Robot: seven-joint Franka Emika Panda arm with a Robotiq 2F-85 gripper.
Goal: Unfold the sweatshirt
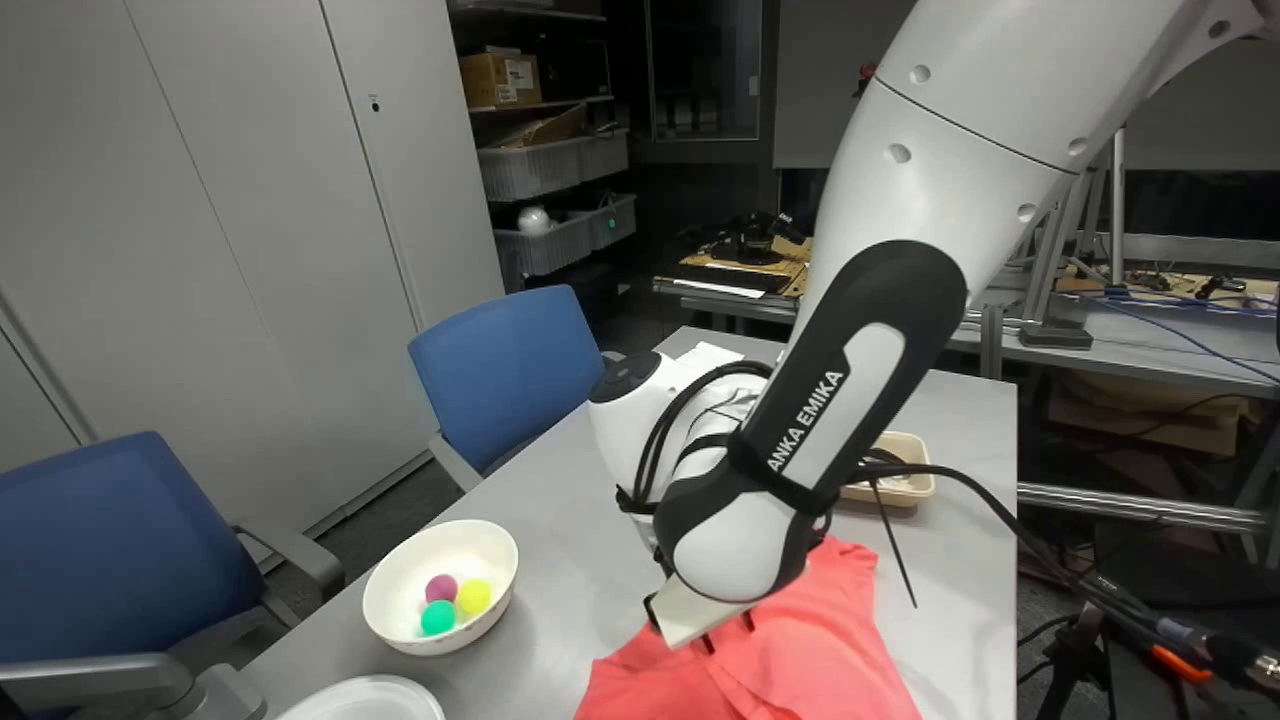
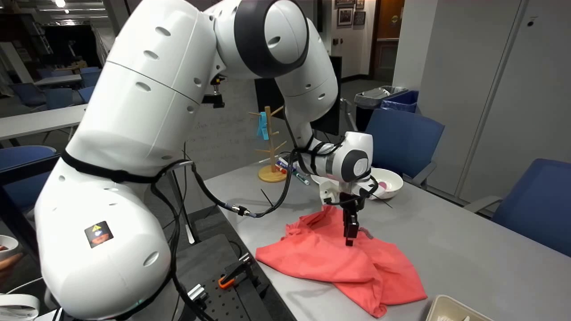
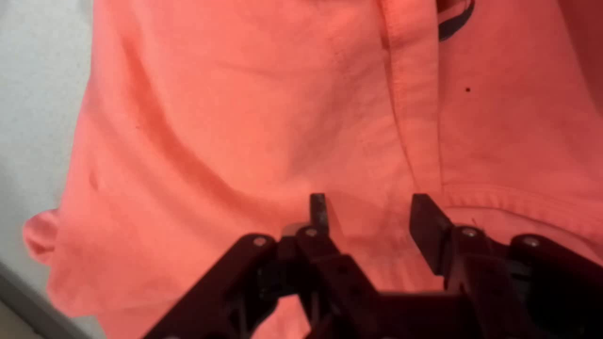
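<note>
Sweatshirt (image 1: 815, 650), one, in an exterior view, on the surface (image 1: 565, 560) beneath my hand (image 1: 728, 634), presumably for pinching and unfolding; three balls (image 1: 473, 597) in one bowl (image 1: 430, 548), likely against rolling. In an exterior view: one stand (image 2: 271, 145), apart, probably for spreading room. Wrist view: my two fingers (image 3: 426, 230), partway apart, gripping nothing visible.

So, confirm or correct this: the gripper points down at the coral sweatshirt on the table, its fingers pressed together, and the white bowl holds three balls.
The fingers are not pressed together: the wrist view shows a clear gap between them. The rest stands: the gripper points down at the coral sweatshirt on the table, and the white bowl holds three balls.
</note>
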